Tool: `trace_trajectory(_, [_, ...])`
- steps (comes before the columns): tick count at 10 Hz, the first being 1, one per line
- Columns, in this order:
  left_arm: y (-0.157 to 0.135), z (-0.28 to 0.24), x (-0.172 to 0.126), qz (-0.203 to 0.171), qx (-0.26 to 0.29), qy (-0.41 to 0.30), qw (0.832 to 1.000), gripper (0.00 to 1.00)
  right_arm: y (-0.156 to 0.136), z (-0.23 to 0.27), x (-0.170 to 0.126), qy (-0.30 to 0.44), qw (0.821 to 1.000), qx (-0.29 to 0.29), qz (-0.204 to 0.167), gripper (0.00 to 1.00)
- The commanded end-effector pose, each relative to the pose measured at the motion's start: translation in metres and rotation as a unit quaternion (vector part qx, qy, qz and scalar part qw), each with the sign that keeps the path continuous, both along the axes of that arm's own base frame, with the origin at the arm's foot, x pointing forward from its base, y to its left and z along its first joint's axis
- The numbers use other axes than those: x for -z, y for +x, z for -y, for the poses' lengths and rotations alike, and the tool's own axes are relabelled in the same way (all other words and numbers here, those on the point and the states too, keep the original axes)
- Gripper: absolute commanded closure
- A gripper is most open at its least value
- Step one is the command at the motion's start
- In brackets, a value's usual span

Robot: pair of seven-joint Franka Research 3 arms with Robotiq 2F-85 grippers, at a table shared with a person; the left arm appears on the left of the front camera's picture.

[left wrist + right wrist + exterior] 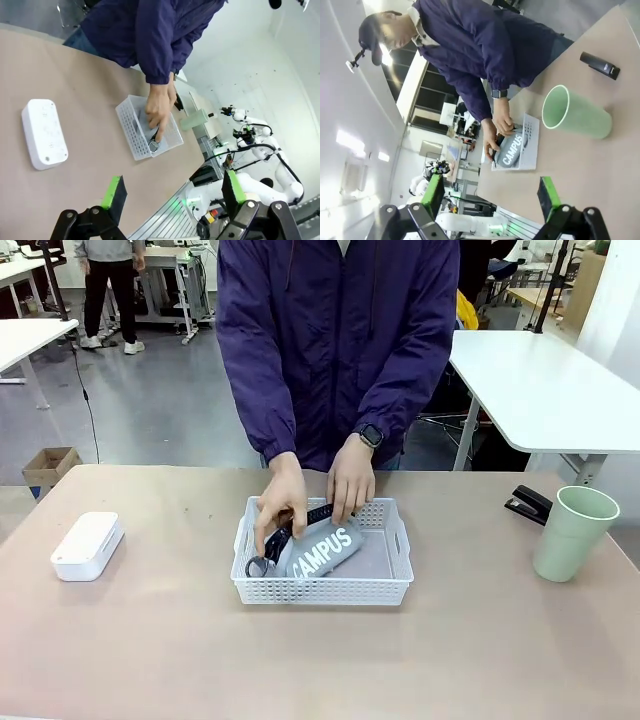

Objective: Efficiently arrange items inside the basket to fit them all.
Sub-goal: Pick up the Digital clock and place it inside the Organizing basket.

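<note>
pouch in the basket under two hands, three items out on the desk

in the left wrist view the left pincer [173, 190] hangs above the desk [150, 650] with its green-padded fingers spread wide and nothing between them. at the left of the front view the small white box [88, 545] lies flat on the desk, well apart from the basket [322, 591], which sits at the middle of the frame, long side toward the camera.

inside the basket the grey pouch [325, 552] lies on a slant, its "campus" lettering up, filling the left half while the right part of the floor is bare. a person in a purple jacket leans over from the far side. the left-of-frame hand [283, 495] pinches the black strap [283, 530] just above its ring [257, 566] at the basket's left end. the right-of-frame hand [350, 480] presses down on the pouch's far end.

toward the right edge the black stapler [528, 506] lies near the far rim of the desk. just in front of it the pale green cup [574, 533] stands upright; the right wrist view shows a gap between the two.

in that same view the right pincer [491, 194] is high over the desk, fingers wide apart and gripping nothing.
</note>
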State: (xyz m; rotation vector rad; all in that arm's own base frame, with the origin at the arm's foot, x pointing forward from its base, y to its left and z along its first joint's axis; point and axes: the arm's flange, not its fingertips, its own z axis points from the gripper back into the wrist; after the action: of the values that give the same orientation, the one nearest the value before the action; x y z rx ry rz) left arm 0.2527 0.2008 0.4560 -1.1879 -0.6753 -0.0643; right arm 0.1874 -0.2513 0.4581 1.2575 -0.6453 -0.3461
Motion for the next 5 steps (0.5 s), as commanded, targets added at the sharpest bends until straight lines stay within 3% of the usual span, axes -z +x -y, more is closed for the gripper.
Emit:
trace_trajectory(1, [0.002,0.006,-0.015,0.01,0.001,0.027,1.0,0.0,0.004,-0.006,0.001,-0.013,1.0,0.003,0.01,0.0])
trace_trajectory(2, [0.003,0.01,-0.018,-0.002,-0.029,0.049,0.998,0.0,0.0,0.0,0.0,0.0,1.0,0.0,0.0,0.0])
trace_trajectory(3, [0.006,0.005,-0.006,-0.001,0.003,0.01,1.0,0.0,0.0,0.0,0.0,0.0,1.0,0.0,0.0,0.0])
trace_trajectory(5, [0.006,0.005,-0.006,-0.001,0.003,0.01,1.0,0.0,0.0,0.0,0.0,0.0,1.0,0.0,0.0,0.0])
